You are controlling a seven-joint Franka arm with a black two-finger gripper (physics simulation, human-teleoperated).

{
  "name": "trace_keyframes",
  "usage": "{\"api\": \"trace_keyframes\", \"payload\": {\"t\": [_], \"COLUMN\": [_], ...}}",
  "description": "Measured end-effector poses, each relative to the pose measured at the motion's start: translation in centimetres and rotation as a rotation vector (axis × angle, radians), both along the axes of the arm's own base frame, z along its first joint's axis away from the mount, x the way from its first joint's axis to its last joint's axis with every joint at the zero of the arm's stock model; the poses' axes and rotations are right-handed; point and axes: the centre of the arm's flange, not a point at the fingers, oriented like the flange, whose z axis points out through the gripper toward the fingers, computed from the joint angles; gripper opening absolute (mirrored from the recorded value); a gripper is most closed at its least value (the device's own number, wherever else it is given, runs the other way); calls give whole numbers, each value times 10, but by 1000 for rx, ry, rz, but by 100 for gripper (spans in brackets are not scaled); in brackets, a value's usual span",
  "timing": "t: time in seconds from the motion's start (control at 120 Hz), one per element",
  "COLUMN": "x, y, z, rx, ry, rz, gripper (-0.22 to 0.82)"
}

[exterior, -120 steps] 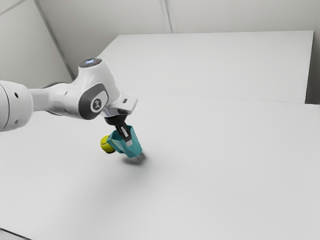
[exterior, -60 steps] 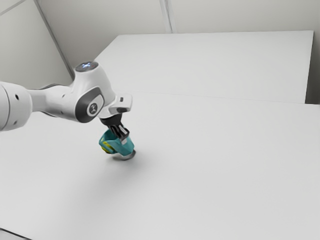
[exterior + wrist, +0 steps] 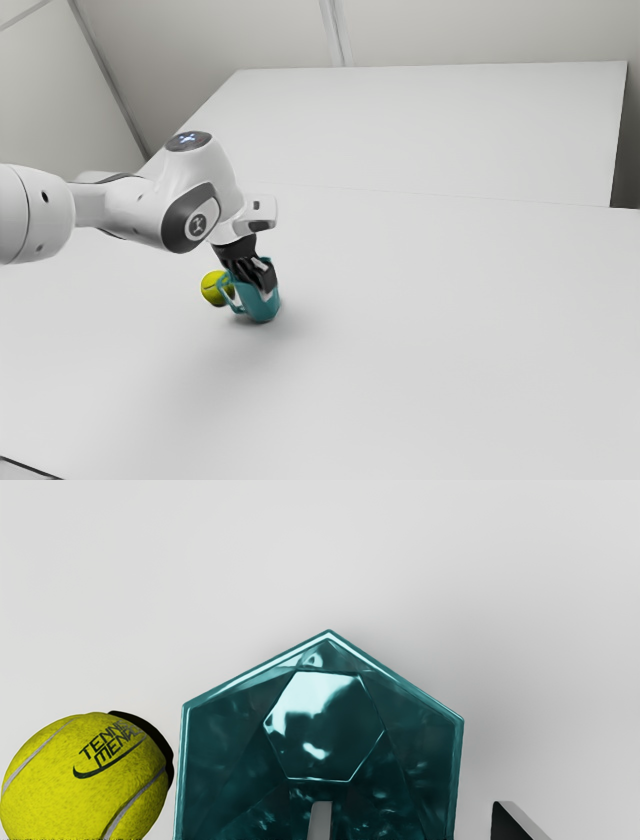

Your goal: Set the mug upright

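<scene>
The turning looks all but done. The mug (image 3: 263, 306) stands upright, or very close to it, on the table (image 3: 450, 350), its mouth up and its floor showing inside the rim in the wrist view. The gripper (image 3: 412, 806) has its jaws apart across the mug's wall: one finger (image 3: 320, 822) is inside, the other outside, and neither pinches it. The ball (image 3: 214, 288) sits just beside the mug, on the handle (image 3: 229, 296) side (whether they touch is hard to say). What is left, most likely, is to lift the fingers straight up and clear; a sideways drag could catch the wall and tip the mug again.

Half a second earlier, the mug leaned well over, its mouth toward the exterior view's left, and covered part of the ball. Now it has come up, the ball shows more fully, and the gripper is a little farther toward that view's right.
</scene>
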Motion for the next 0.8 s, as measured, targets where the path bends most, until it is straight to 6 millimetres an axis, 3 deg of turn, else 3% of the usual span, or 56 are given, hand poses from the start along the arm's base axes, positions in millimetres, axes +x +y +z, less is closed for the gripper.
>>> {"api": "trace_keyframes", "payload": {"t": [0.117,0.167,0.267,0.433,0.567,0.692,0.8], "x": [0,1,2,27,40,45,49], "y": [2,3,5,-22,-16,-10,-6], "z": [4,15,51,131,171,226,253], "rx": [4,15,47,39,19,11,4], "ry": [-7,-23,-64,-101,-94,-108,-83], "rz": [16,25,41,20,53,96,132], "gripper": [43,46,52,56,58,59,60]}}
